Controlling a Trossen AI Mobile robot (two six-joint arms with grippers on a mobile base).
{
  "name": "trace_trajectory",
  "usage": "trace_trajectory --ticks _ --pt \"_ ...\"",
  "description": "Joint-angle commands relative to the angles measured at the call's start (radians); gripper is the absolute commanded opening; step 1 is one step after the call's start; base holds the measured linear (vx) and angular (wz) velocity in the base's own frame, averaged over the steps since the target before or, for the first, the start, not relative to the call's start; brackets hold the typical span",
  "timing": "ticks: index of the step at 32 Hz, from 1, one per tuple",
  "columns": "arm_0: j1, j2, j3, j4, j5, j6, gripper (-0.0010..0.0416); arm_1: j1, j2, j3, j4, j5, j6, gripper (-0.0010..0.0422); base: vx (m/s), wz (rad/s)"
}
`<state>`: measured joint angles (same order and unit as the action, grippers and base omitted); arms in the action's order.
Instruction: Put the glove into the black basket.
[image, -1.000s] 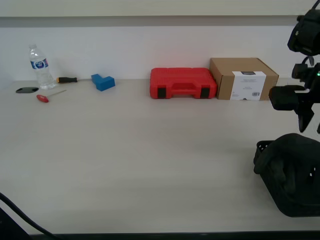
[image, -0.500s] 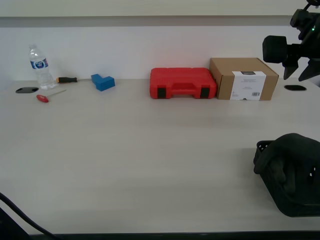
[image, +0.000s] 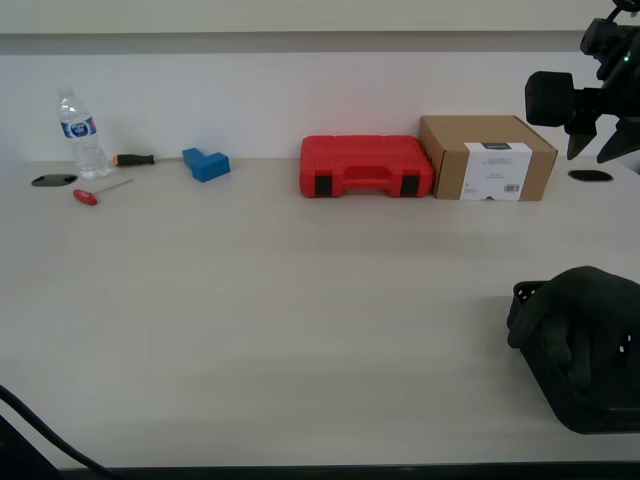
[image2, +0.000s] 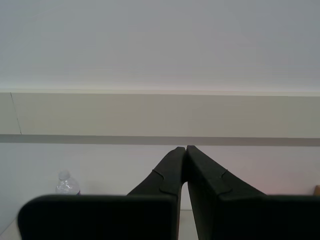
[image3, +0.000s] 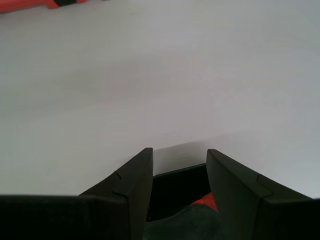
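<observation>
The black basket (image: 600, 415) stands at the table's near corner on the exterior view's right. The glove (image: 553, 330) lies in it as a dark heap against the basket's wall. In the first wrist view the glove's red cuff (image3: 207, 202) and the basket's wall (image3: 177, 184) show just below my first gripper (image3: 179, 152), which is open and empty. That gripper (image: 595, 145) hangs high above the table, in front of the back wall. My second gripper (image2: 186, 149) is shut and empty, and faces the back wall.
A red tool case (image: 366, 166) and a cardboard box (image: 487, 157) stand along the back edge. A water bottle (image: 80, 135), two screwdrivers (image: 100, 190) and a blue block (image: 206, 163) lie at the back on the exterior view's left. A cable (image: 40, 435) crosses the near corner there.
My first gripper has risen from just above the basket to high near the wall, then stopped. The glove and basket have not moved.
</observation>
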<state>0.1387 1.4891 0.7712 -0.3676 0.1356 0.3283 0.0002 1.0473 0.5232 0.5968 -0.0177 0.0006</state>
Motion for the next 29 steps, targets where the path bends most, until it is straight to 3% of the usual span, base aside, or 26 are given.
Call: trace_trajectory --ticks 1,29 --pt "0.0 0.0 0.0 0.001 0.004 0.001 0.0146 0.0 0.0 0.0 0.003 0.0 0.0 0.0 0.0 0.0" --pt "0.0 0.0 0.001 0.001 0.004 0.001 0.0146 0.0 0.0 0.0 0.003 0.0 0.0 0.0 0.0 0.0"
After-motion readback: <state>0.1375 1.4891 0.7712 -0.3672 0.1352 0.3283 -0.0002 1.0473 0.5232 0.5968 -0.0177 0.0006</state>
